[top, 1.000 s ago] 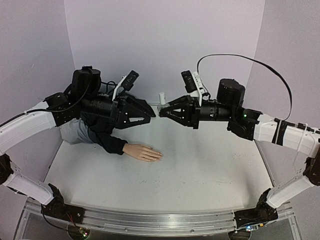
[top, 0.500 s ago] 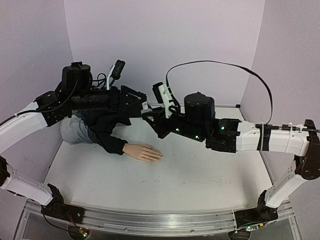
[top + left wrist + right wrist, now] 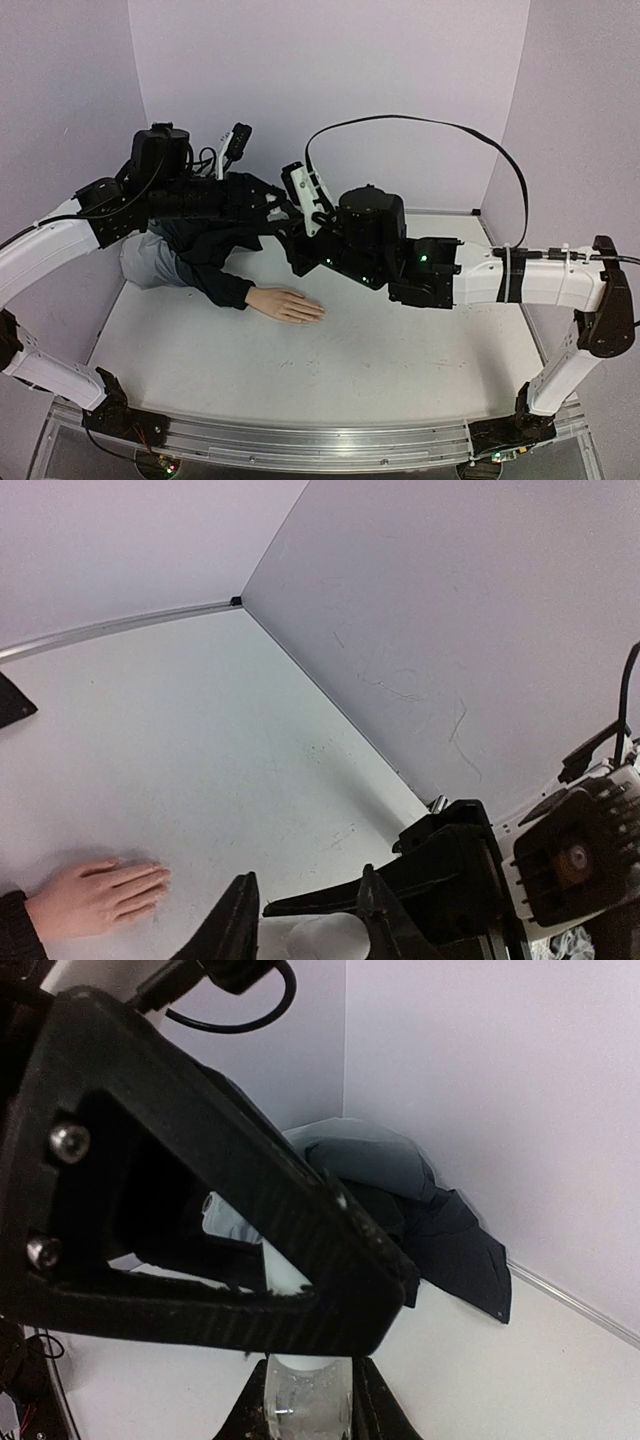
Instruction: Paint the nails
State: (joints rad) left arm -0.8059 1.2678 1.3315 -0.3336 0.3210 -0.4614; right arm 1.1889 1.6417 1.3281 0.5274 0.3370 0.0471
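One bottle (image 3: 306,1408) clamped in right tool (image 3: 293,238), left tool's (image 3: 308,900) grip unclear, nails (image 3: 319,312) well apart below

Overhead: wide, from behind both bases. Wrist views: close, along the left black two-finger pincer (image 3: 308,885) and the right black two-finger pincer (image 3: 308,1400). The pale peach mannequin hand (image 3: 95,895) beyond the left tips also shows overhead.

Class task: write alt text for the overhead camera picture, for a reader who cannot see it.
Two robot arms, the left arm and the right arm, meet tip to tip over the back of a white table. Below them a pale mannequin hand in a dark sleeve lies flat, fingers pointing right.
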